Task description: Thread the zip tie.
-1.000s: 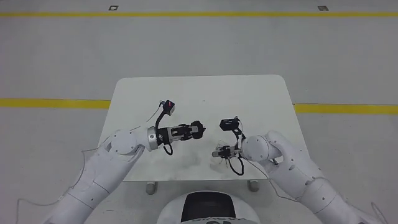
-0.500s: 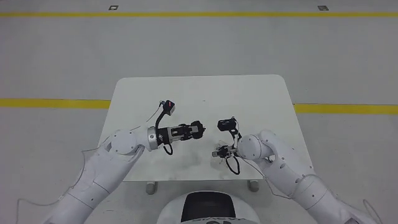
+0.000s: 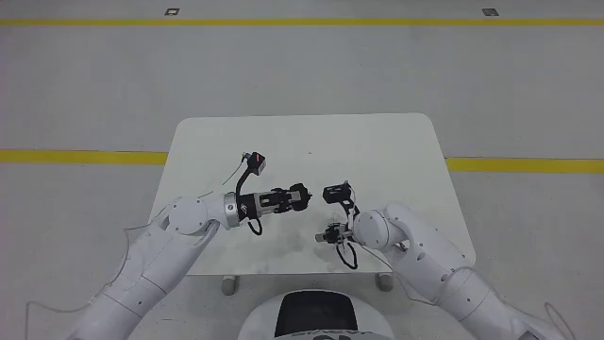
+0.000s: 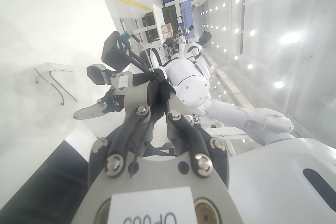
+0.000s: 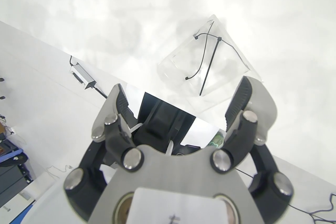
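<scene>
1. Zip ties (image 5: 211,62), thin and black, are seen lying loose in a clear tray (image 5: 178,64) on the white tabletop (image 3: 377,142).
2. The right claw (image 5: 181,84) is held wide open above the tabletop, and the tray is seen beyond its fingertips.
3. The left claw (image 4: 157,75) is drawn closed, raised off the tabletop and pointed towards the right claw nearby. Whether anything is pinched in it cannot be told.

Three thin black zip ties (image 5: 210,66) lie loose and crossed, unthreaded, inside a clear tray (image 5: 178,62) on the white surface (image 5: 288,25).
</scene>
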Tool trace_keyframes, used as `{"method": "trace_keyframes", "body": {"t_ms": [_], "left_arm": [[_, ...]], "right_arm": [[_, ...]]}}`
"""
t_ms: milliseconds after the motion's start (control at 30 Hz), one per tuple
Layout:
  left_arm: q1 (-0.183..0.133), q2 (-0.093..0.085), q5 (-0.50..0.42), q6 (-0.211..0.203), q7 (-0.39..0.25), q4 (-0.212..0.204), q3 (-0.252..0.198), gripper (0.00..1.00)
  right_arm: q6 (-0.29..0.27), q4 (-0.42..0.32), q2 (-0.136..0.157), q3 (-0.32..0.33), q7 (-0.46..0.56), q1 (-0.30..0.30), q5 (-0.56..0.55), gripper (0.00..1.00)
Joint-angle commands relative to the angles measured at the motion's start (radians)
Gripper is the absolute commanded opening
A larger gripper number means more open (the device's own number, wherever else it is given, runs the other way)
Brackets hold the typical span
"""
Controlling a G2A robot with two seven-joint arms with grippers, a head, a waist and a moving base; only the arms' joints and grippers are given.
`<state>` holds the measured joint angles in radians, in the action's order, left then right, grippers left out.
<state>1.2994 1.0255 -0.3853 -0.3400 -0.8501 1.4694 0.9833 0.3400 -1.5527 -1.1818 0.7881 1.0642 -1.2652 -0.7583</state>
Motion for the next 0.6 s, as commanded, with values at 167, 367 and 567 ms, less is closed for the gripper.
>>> {"method": "trace_keyframes", "body": {"t_ms": [167,367,567], "left_arm": [[0.0,0.0,0.0,0.0,0.0,0.0,0.0,0.0],[0.0,0.0,0.0,0.0,0.0,0.0,0.0,0.0],[0.0,0.0,0.0,0.0,0.0,0.0,0.0,0.0]], "right_arm": [[0.0,0.028,-0.01,-0.007,0.002,0.006,0.008,0.65],[0.0,0.046,-0.016,-0.011,0.004,0.009,-0.003,0.74],[0.0,0.057,-0.021,-0.004,0.028,0.009,-0.052,0.78]]}}
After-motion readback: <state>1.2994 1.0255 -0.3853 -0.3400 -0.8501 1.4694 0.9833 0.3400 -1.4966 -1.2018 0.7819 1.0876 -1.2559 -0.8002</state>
